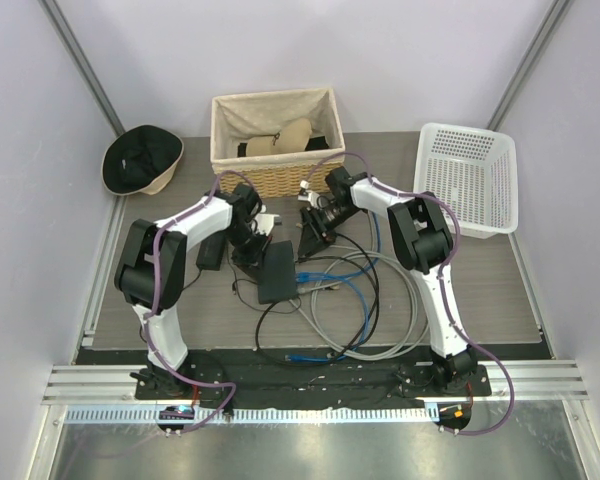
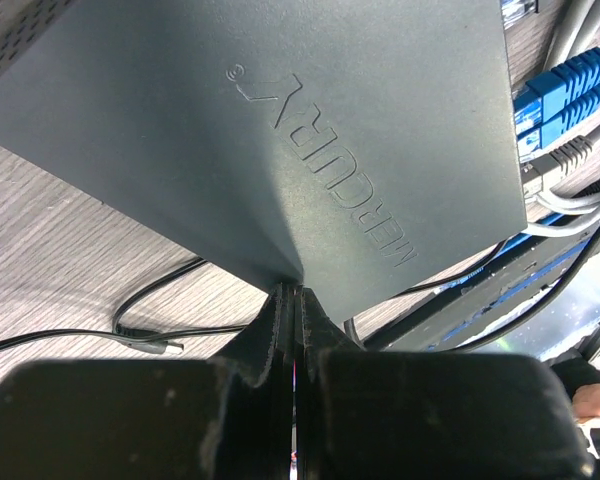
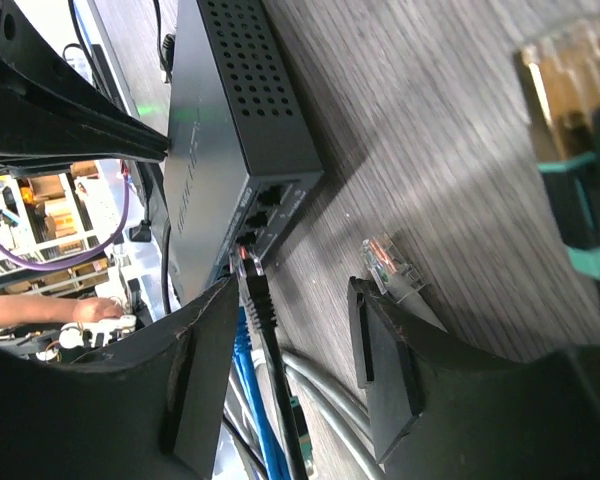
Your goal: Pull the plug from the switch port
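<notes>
The switch lies flat betw. the 2 arms, its port edge facing the right gripper. The plug, on a black lead, sits in a port. It's prob. light, stiff plastic w/ a latch, so best pinched at the body, not the cord. Right jaws gape wide, gripping nothing, plug just inside 1 finger. The left gripper is closed, empty, tips against the switch's edge. A clear plug lies loose nearby.
</notes>
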Controlling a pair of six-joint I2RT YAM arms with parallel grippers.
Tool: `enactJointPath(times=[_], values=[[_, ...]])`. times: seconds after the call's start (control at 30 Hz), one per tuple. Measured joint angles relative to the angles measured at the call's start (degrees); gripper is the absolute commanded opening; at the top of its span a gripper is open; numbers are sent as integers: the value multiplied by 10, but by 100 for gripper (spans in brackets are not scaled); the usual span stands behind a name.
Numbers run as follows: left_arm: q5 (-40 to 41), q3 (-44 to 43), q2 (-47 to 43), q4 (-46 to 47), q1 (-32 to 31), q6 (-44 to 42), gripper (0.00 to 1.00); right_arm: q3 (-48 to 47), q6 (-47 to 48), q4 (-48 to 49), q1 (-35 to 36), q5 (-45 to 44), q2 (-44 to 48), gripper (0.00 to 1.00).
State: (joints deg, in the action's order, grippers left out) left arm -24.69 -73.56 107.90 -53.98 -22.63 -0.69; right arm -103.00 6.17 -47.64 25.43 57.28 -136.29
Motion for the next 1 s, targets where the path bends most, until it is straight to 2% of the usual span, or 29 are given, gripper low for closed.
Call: enactJointPath(times=[0.53,1.0], values=[[-4,36,-7,13,3,3,0,-6,12,0,11,14,-7,44],[-9,35,6,-2,5,4,0,-26,49,-34,20,48,-7,46]])
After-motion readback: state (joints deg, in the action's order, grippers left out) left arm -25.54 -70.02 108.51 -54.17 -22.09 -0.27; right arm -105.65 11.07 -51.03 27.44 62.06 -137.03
